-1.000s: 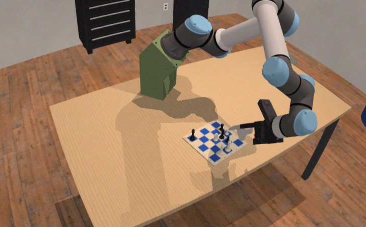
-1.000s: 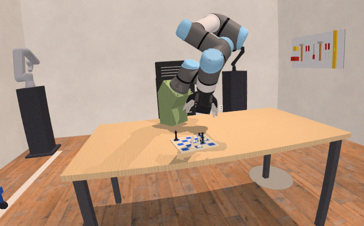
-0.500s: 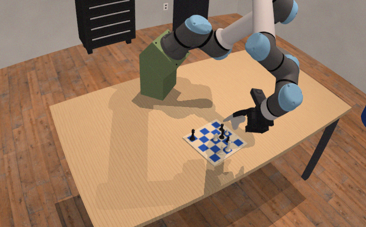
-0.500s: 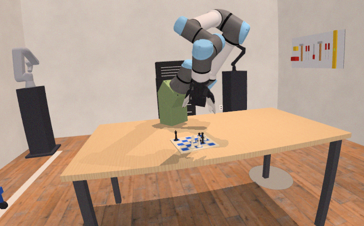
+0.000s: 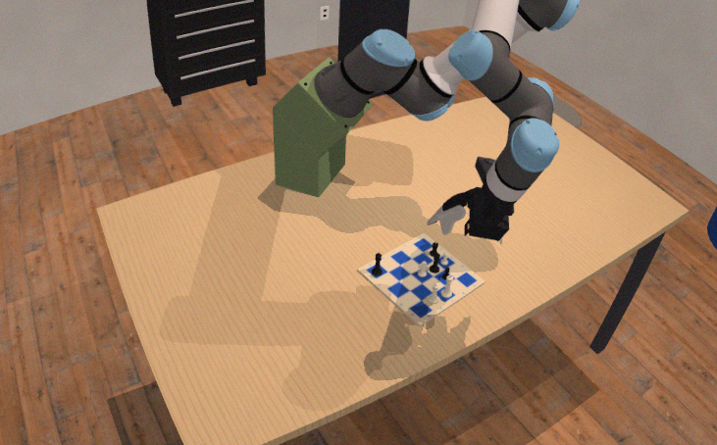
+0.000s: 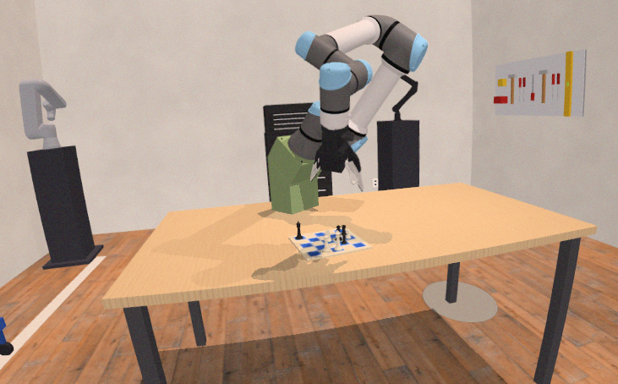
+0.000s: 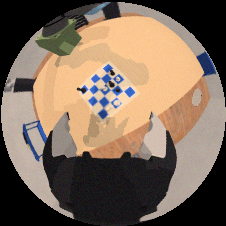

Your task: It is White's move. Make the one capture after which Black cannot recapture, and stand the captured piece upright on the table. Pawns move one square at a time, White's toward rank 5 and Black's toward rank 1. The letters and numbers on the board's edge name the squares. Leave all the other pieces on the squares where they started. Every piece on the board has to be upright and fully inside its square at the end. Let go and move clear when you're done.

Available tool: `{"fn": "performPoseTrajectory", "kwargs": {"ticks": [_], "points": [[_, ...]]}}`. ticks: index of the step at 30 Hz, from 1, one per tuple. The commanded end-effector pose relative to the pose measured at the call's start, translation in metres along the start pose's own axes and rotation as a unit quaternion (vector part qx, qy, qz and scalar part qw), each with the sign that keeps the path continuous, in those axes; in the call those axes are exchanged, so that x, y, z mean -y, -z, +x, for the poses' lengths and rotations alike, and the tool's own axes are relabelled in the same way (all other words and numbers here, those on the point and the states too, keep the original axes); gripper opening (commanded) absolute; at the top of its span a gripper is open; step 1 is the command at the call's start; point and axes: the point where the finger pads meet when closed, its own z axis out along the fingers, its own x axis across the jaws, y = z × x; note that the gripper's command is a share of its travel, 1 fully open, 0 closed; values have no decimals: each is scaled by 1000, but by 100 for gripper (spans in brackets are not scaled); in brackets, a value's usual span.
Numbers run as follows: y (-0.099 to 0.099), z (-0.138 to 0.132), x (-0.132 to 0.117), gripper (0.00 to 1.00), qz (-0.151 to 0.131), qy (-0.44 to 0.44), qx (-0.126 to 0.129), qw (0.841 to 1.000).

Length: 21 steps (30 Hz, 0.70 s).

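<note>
Above the flat blue-and-white checkered chessboard [image 5: 463, 287], the black two-jaw gripper [image 5: 463, 218] hangs, pale fingers fully spread, holding nothing.

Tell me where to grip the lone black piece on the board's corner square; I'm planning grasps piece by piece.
Take the lone black piece by its narrow upper body, coming straight down from above. It stands upright, apart from the other pieces on the board, so fingers should fit either side. The end effector is open and empty.
</note>
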Motion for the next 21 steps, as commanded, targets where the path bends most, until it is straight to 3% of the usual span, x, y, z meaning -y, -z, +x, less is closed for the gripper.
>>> {"fn": "performPoseTrajectory", "kwargs": {"ticks": [1, 13, 21], "points": [[-7, -4, 9, 100, -45, -20, -21, 999], [-37, -13, 39, 100, -113, -59, -62, 990], [-51, -16, 50, 100, -138, -72, -77, 985]]}}
